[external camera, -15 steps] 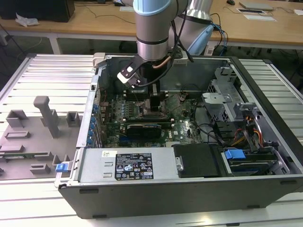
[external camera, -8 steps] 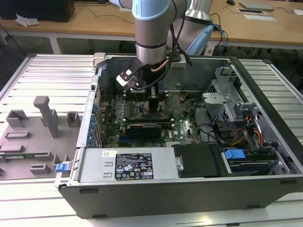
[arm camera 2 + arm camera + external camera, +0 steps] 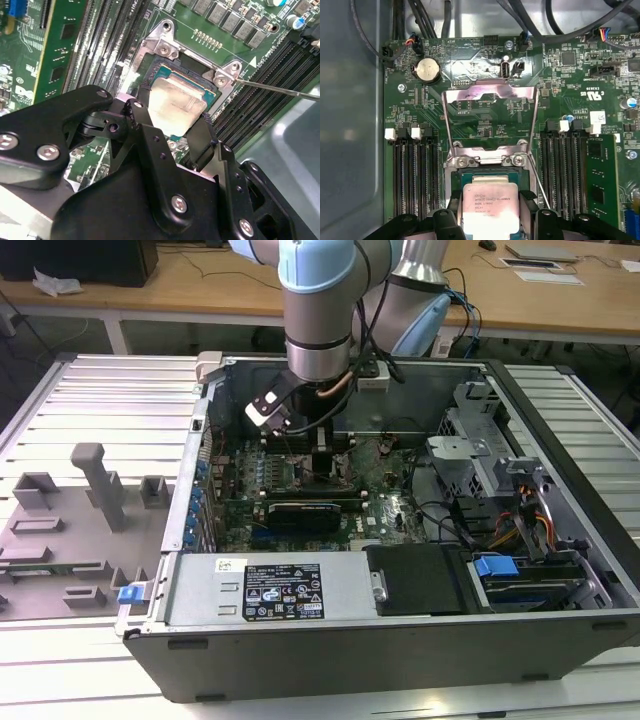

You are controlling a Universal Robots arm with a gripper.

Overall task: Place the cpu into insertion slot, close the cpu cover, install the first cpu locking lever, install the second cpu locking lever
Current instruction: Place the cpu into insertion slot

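I am gripping the cpu (image 3: 176,100) at the insertion slot (image 3: 161,46).
My tool (image 3: 171,116) is pinching the chip's opposite edges between widely parted fingers (image 3: 202,137), holding it over the socket; whether it is seated I cannot tell. The cpu cover (image 3: 485,91) is standing open, clear of the socket. My tool's black fingers are partly hiding the chip's sides in both wrist views.

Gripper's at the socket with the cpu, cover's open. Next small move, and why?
Probably ease straight down a little, without releasing. The black gripper is shut on the pale silver-grey square cpu, which sits over the silver-rimmed insertion slot. The thin silver cpu cover frame is swung open, out of the way. Whether it is fully seated cannot be told.
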